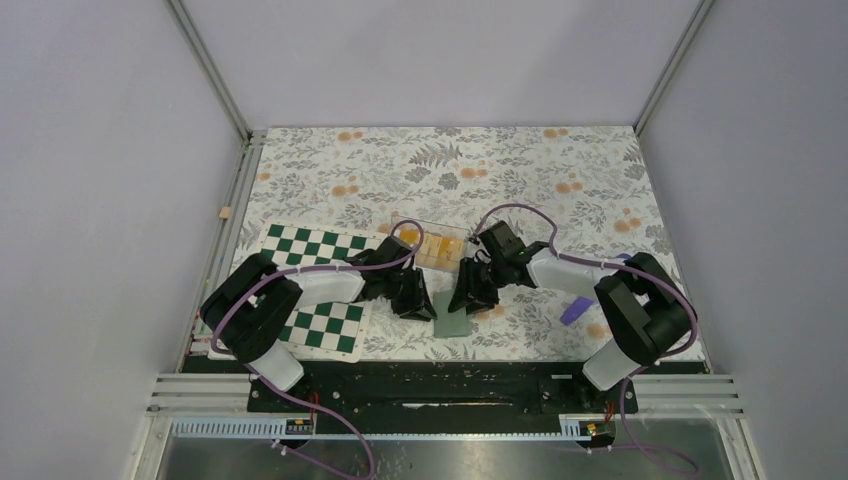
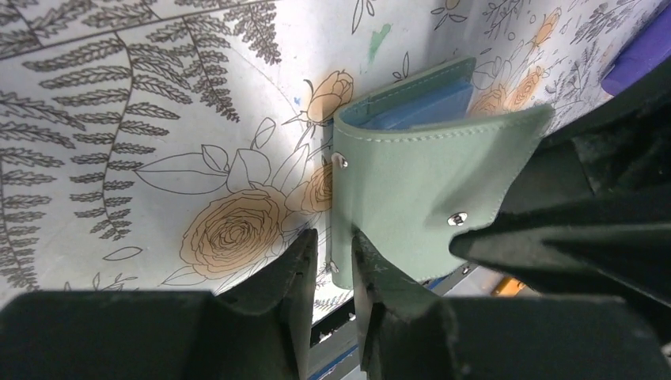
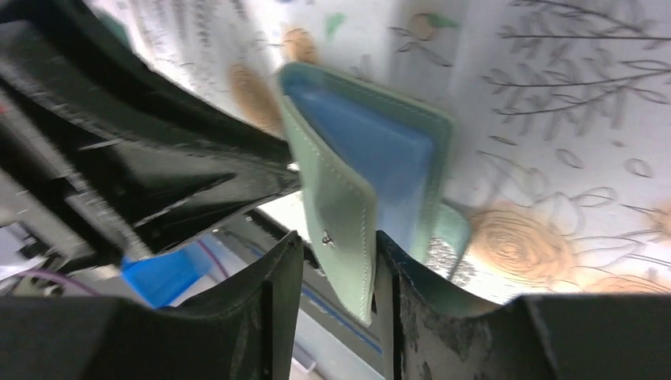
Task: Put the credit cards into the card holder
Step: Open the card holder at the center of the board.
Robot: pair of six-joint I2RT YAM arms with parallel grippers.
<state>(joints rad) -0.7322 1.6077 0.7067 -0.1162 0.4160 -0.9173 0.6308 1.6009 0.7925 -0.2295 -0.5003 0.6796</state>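
Green card holder (image 1: 452, 320) lay on the flowered bench (image 1: 560, 170) between the two arms, its flap lifted. The right jaws pinched that raised flap, baring a blue lining. The left jaws stood nearly together at the holder's near corner; whether they gripped it could not be told. The orange-yellow credit cards (image 1: 438, 248) sat in a clear tray (image 1: 402, 225) just beyond the holder, beside a green-and-white chequered board (image 1: 310, 243).
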